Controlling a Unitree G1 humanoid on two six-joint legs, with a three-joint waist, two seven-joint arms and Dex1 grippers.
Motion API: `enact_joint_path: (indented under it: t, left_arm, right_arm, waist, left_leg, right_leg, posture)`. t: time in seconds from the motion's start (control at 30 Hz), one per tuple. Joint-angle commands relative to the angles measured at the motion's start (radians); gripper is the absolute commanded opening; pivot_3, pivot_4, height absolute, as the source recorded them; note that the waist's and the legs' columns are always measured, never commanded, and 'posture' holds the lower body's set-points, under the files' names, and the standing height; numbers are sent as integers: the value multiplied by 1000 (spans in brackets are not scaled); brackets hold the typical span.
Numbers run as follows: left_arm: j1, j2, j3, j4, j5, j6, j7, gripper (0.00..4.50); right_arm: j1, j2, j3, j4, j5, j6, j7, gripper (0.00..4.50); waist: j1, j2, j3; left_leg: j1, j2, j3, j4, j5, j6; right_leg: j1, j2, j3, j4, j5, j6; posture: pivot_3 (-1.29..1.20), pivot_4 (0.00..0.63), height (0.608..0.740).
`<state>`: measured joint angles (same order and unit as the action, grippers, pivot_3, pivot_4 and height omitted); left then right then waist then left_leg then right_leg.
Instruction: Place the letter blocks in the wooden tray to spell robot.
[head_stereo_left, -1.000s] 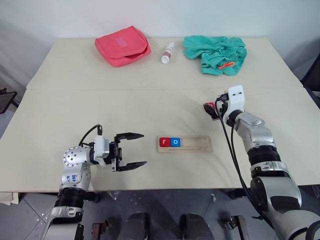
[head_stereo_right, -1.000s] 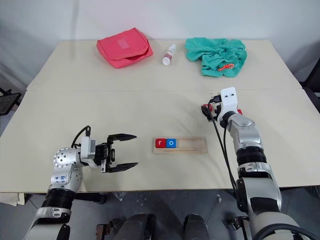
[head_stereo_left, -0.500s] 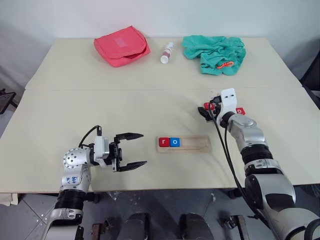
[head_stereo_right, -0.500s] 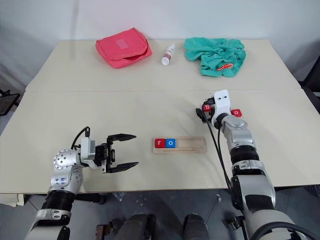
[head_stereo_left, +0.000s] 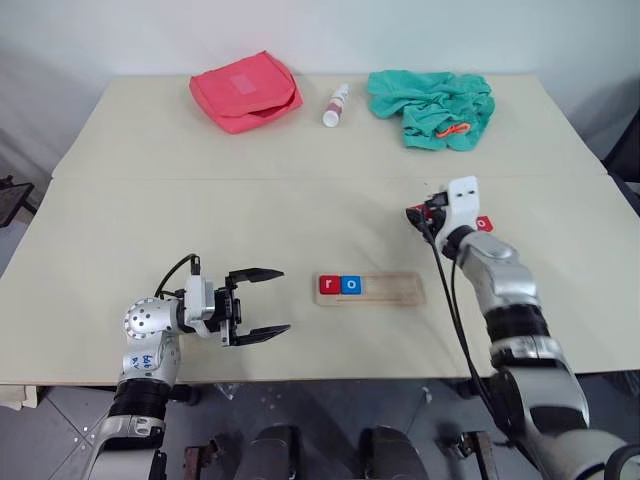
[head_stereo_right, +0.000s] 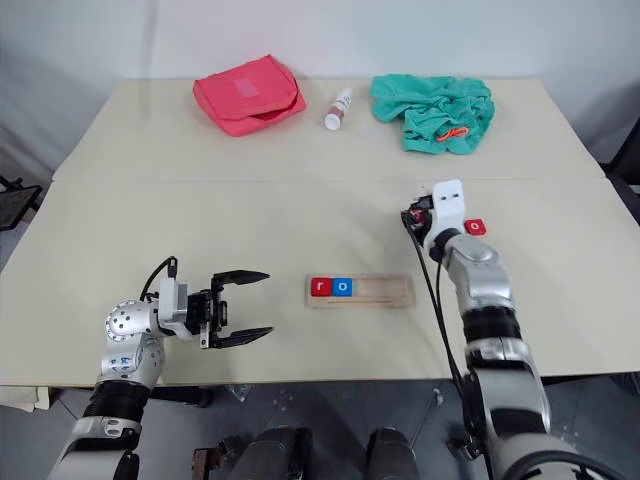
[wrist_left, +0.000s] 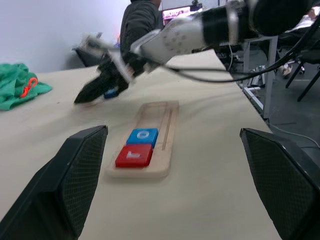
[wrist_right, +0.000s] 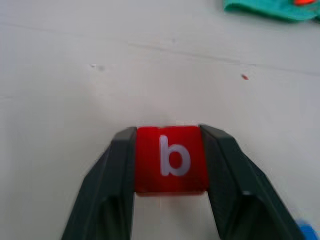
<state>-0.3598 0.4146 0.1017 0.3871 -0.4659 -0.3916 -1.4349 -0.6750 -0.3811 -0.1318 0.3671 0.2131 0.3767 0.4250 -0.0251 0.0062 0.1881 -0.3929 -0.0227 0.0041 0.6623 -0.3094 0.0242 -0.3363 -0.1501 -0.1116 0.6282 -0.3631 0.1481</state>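
**Red "b" block pinched in the right gripper, two letters sitting in the tray**

Nearest the robot, the left gripper is hovering low over the table with its two black fingers spread wide, holding nothing and pointing toward the wooden tray. The tray is lying flat just beyond the gripper's tips, a long, narrow strip of pale wood with a shallow groove running along it. Two letter blocks are sitting side by side at its left end: a red "r" block and, touching it, a blue "o" block, each a small square tile bearing a white lowercase letter. The rest of the groove is showing bare wood.

Farther out and to the right, the right gripper is clamping a red "b" block between its fingers, the white letter facing the wrist camera. Another red block is lying on the table just beside that gripper; its letter is an "o".

Along the far edge, a red pouch, a small white bottle and a crumpled green cloth are resting in a row.
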Motion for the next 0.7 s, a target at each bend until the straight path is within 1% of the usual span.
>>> enact_joint_path:
  t: [0.03,0.17,0.27,0.33,0.5,0.7]
  left_arm:
    - [-8,13,16,20,-14,-22,-11,4500]
    - [-18,18,24,40,-16,-25,-10,4500]
    - [-37,18,25,66,-14,-28,-14,4500]
    - [-52,17,24,81,-13,-28,-16,4500]
    - [-77,12,19,99,-13,-27,-25,4500]
    - [-88,6,12,93,-12,-16,-29,4500]
  right_arm:
    - [77,-41,-58,-305,72,137,-14,1483]
    - [232,-72,-111,-573,108,272,-53,1483]
    - [415,-43,-180,-786,129,381,-128,1483]
    - [500,-21,-196,-869,136,425,-163,1483]
    - [598,68,-219,-961,139,480,-262,1483]
    - [619,106,-217,-936,138,466,-303,1483]
  waist:
    - [0,0,0]
    - [2,0,0]
    - [19,0,0]
    - [24,0,0]
    - [24,0,0]
    - [23,0,0]
  left_leg:
    - [0,0,1,0,0,0]
    - [0,1,3,0,0,0]
    - [0,0,3,0,0,0]
    - [0,0,3,0,0,0]
    - [0,0,7,1,0,0]
    - [1,1,8,1,0,0]
  right_leg:
    - [-1,0,0,0,0,0]
    - [-1,0,1,0,0,0]
    - [-1,0,1,0,0,0]
    - [-2,0,2,0,0,0]
    - [-2,0,5,0,0,0]
    - [-2,1,6,0,0,0]
  posture:
    - [0,150,740]
    - [0,150,740]
    - [0,150,740]
    - [0,150,740]
    - [0,150,740]
    - [0,150,740]
